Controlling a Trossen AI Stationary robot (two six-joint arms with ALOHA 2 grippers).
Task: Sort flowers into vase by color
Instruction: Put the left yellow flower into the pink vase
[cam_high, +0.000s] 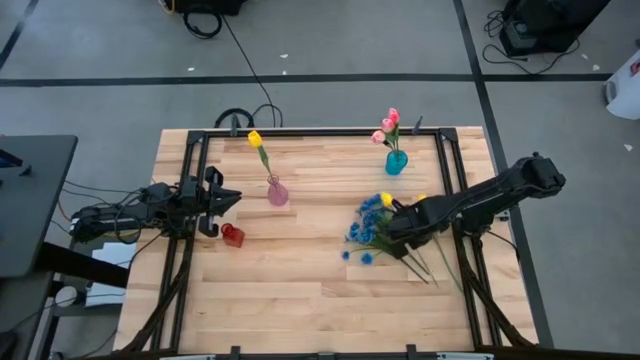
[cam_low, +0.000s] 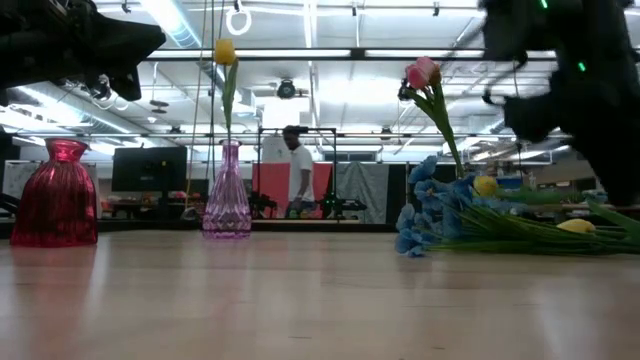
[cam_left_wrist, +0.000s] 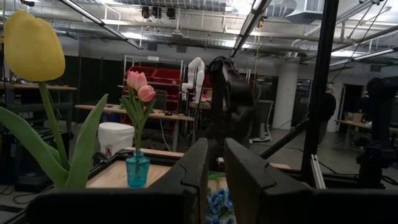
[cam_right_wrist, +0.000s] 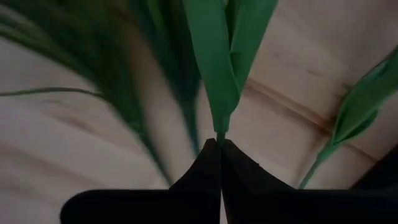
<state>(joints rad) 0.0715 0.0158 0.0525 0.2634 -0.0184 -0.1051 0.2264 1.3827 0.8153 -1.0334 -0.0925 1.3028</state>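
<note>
Flowers (cam_high: 385, 235) heaped on worktop (cam_high: 300, 290), right of centre: blue sprays toward centre, stems trailing toward near right edge. Right gripper (cam_high: 398, 228) down in heap, fingers (cam_right_wrist: 214, 165) pressed together on green stem (cam_right_wrist: 217, 93), which runs straight out from tips. Yellow tulip (cam_high: 254, 139) standing in pink vase (cam_high: 277, 193), pink tulips (cam_high: 388, 126) in teal vase (cam_high: 396, 162), red vase (cam_high: 232, 235) empty. Left gripper (cam_high: 232, 200) waiting beside red vase, well apart from heap, fingers (cam_left_wrist: 245, 180) slightly spread, holding nothing. Likely next: lift stem clear, long axis upright, toward matching vase.
</note>
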